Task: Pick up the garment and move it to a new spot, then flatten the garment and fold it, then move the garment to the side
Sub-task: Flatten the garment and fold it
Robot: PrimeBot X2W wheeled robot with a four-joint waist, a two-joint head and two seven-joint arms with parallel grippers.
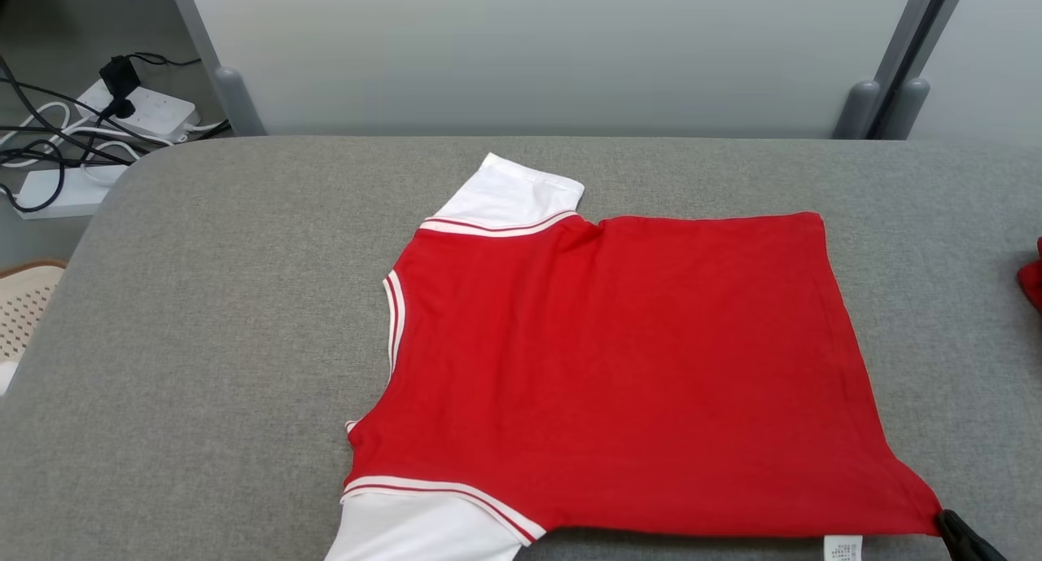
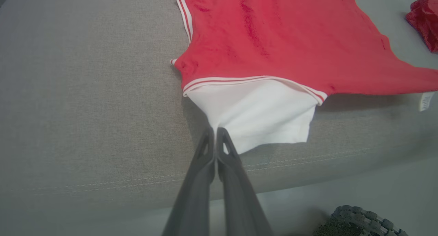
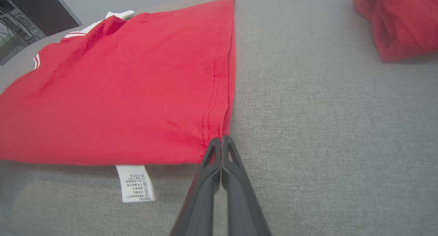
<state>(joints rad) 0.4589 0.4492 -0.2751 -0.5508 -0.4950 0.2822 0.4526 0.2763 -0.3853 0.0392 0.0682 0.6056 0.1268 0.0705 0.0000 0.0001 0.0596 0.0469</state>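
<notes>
The garment is a red T-shirt with white sleeves and striped trim, spread flat on the grey padded table. In the left wrist view my left gripper is shut on the corner of the near white sleeve, close to the table's front edge. My right gripper is shut on the near hem corner of the garment, which is pulled into a point. Its dark tip shows at the bottom right of the head view. A white care label hangs below the near side seam.
A second red cloth lies bunched at the table's right edge. A power strip with cables lies on the floor at the back left, and a pale perforated object sits left of the table. A grey partition stands behind.
</notes>
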